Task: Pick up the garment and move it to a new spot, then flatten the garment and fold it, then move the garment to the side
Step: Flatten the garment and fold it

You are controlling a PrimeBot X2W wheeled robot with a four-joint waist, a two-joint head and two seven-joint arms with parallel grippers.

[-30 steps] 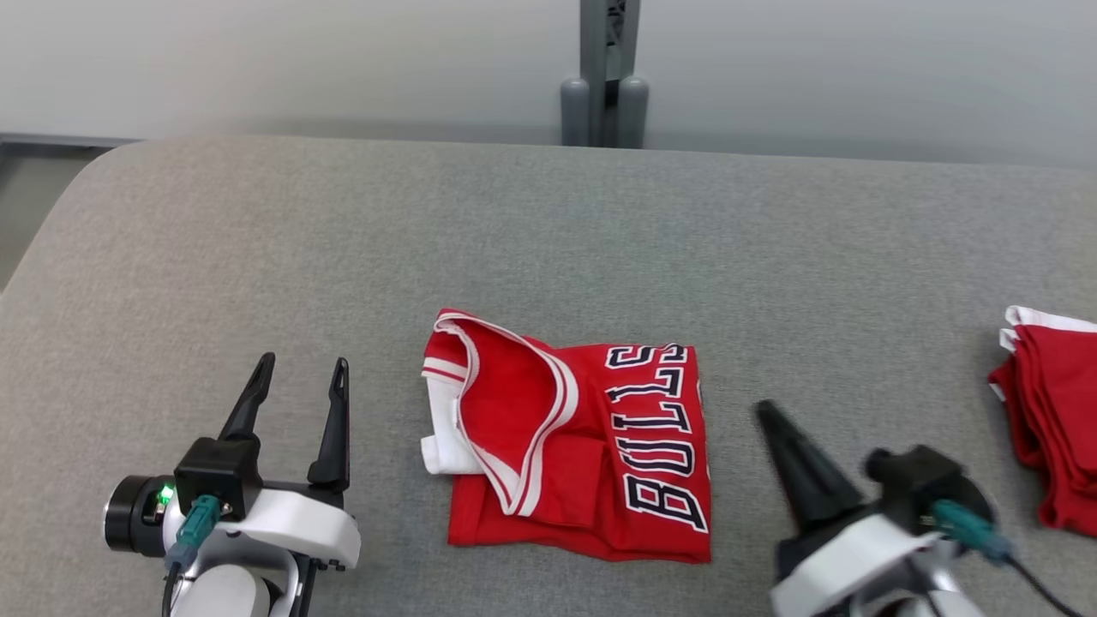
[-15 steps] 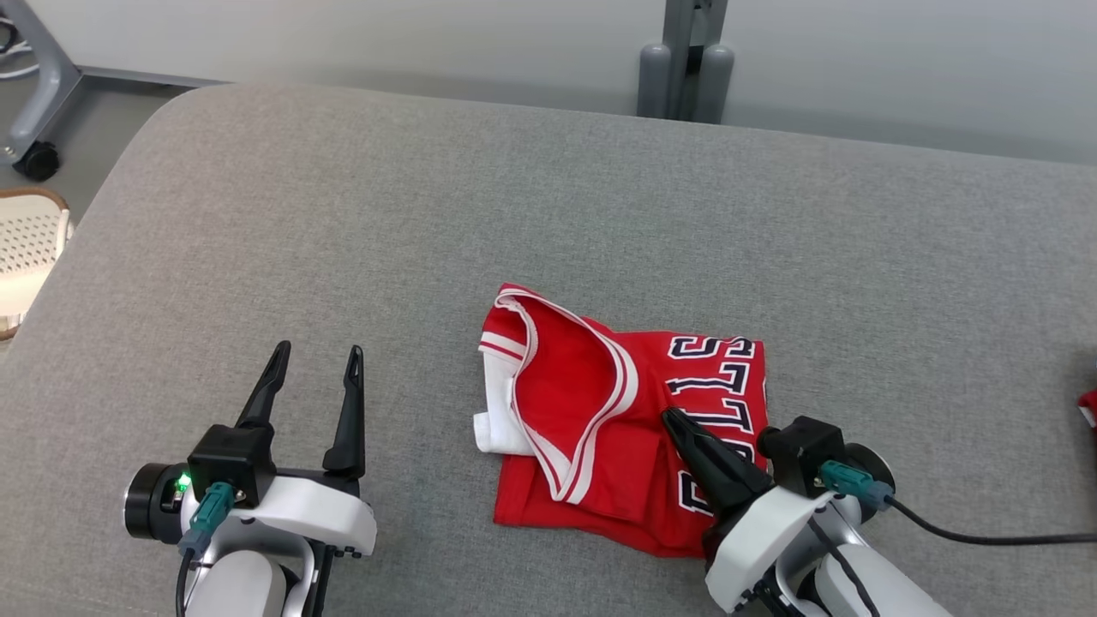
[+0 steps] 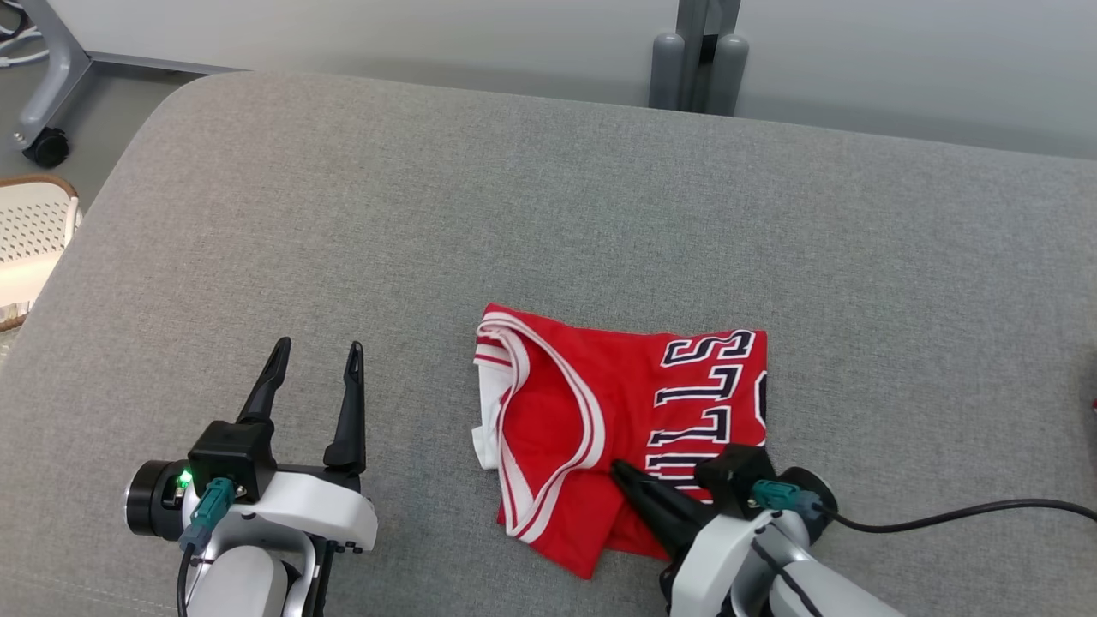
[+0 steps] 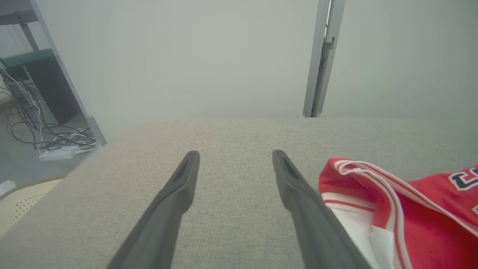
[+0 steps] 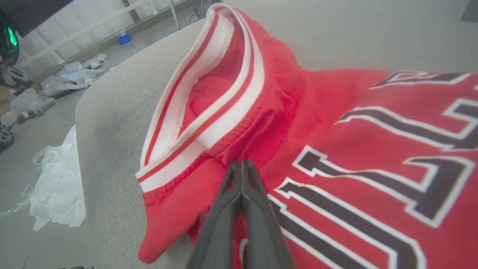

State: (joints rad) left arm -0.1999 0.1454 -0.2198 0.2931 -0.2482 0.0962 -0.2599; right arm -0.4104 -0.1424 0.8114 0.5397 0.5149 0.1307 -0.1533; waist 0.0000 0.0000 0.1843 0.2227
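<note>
The red jersey, a soft knit with white ribbed trim and dark block letters, lies folded in a rough rectangle on the near middle of the grey woven bench. The right end effector has its two dark tapered fingers pressed together, with the tips touching the near part of the jersey. The left end effector is empty, its fingers apart, left of the jersey.

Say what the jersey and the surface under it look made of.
Jersey: soft knit fabric, matte, likely synthetic; it creases and folds limply, and its white-and-red trim looks ribbed. Surface: grey woven upholstery cloth, matte, with a fine heathered weave, probably padded.
</note>
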